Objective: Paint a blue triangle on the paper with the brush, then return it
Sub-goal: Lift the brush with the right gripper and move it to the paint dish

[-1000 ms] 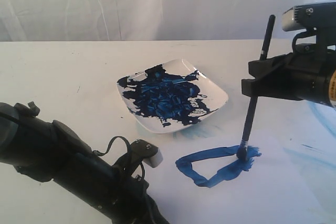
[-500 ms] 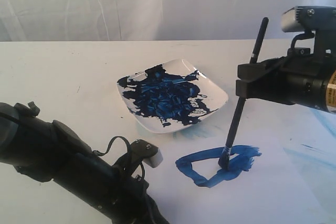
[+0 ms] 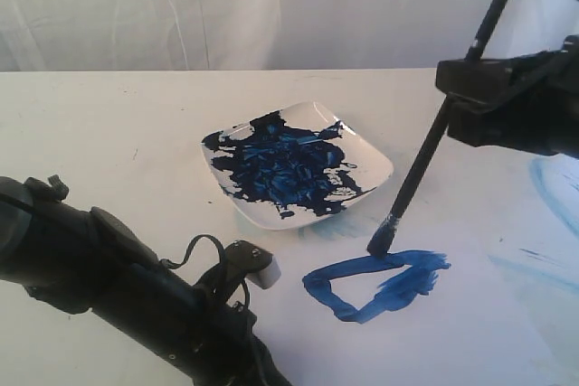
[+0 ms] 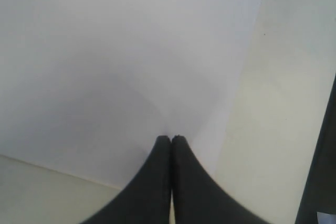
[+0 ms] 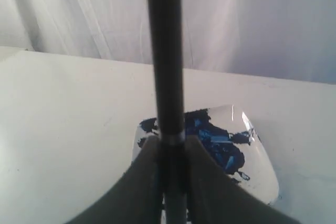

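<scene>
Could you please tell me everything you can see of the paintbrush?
The brush is long and thin, with a black handle, a narrow silver ferrule and dark, blue-stained bristles. It leans, bristles down, gripped mid-handle by the shut right tool. Its tip is at the blue triangle's upper stroke; whether it touches cannot be told.

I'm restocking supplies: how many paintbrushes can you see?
1: the brush, clamped tilted in the right gripper, bristles near the blue triangle beside the dish. Others could lie off-frame.
</scene>
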`<action>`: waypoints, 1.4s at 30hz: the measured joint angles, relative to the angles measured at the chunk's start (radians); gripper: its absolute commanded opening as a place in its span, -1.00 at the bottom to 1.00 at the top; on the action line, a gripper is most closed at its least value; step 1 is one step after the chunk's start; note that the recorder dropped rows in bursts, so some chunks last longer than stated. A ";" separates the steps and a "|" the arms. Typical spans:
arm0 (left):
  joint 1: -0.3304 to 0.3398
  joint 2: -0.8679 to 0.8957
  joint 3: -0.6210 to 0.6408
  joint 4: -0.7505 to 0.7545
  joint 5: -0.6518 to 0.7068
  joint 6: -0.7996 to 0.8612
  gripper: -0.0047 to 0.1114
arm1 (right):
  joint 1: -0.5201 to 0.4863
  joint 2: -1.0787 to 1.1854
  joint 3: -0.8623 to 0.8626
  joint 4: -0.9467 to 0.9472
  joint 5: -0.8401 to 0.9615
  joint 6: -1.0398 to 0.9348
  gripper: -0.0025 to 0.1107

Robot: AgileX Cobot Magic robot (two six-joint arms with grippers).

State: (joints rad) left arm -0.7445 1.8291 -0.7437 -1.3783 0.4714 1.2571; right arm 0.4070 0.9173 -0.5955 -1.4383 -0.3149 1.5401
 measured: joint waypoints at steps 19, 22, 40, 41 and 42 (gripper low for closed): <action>0.061 -0.397 -0.001 0.011 0.004 -0.034 -0.92 | 0.000 -0.223 0.000 -0.010 0.138 0.253 -0.96; 0.088 -0.530 -0.002 0.070 -0.005 -0.086 -0.92 | 0.000 -0.223 -0.023 -0.010 0.136 0.283 -0.96; 0.118 -1.236 0.039 1.288 0.185 -1.203 -0.92 | -0.079 0.340 -0.422 -0.022 -0.190 0.392 -0.96; 0.118 -1.262 0.056 1.293 0.192 -1.213 -0.92 | -0.100 0.383 -0.449 -0.022 -0.236 0.411 -0.96; 0.118 -1.292 0.072 1.298 0.199 -1.220 -0.92 | -0.116 0.416 -0.468 -0.022 -0.270 0.432 -0.96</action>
State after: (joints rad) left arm -0.6264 0.5373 -0.6719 -0.0806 0.6708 0.0372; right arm 0.2907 1.3334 -1.0638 -1.4599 -0.5850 1.9719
